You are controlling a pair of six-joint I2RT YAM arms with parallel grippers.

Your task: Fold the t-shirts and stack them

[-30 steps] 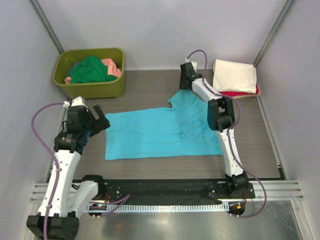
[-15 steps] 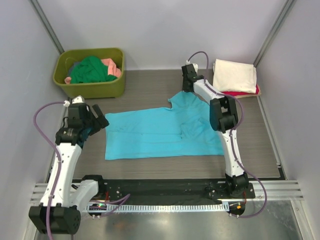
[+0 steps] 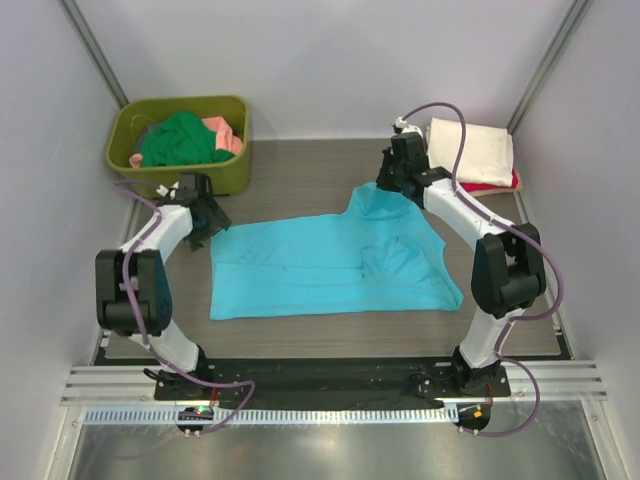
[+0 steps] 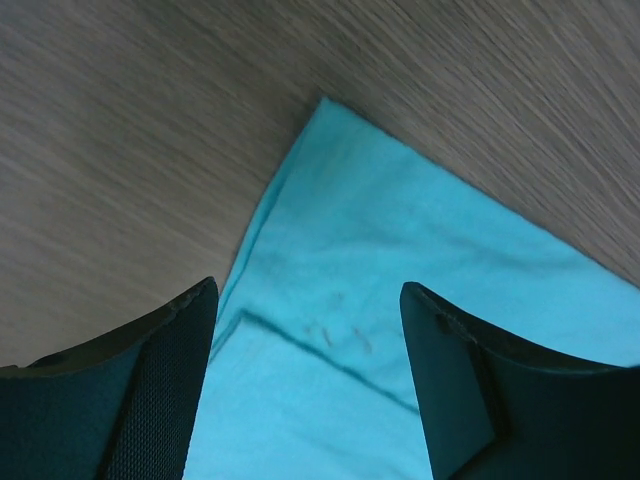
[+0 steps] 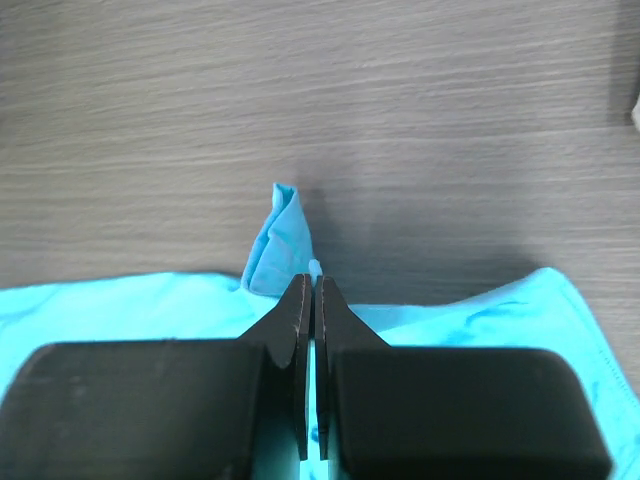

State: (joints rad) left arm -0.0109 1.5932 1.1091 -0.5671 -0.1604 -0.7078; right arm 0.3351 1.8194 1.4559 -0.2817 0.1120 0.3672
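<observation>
Grey wood-grain tabletop (image 3: 300,165) carries the blue shirt (image 3: 320,270), spread flat. It looks like light, limp cloth that would sag unless held at the corners. The right pincer (image 5: 308,285) is clenched on the shirt's far edge; the left pincer (image 4: 308,300) gapes above the far-left corner.

My left end effector (image 3: 207,218) is now forward, jaws apart over the far-left corner of the turquoise t-shirt (image 3: 320,270); before, it was beside the left edge. My right end effector (image 3: 392,186), pinching a fold, has shifted right. The shirt's right side has slid rightward on the tabletop (image 3: 300,170).
</observation>
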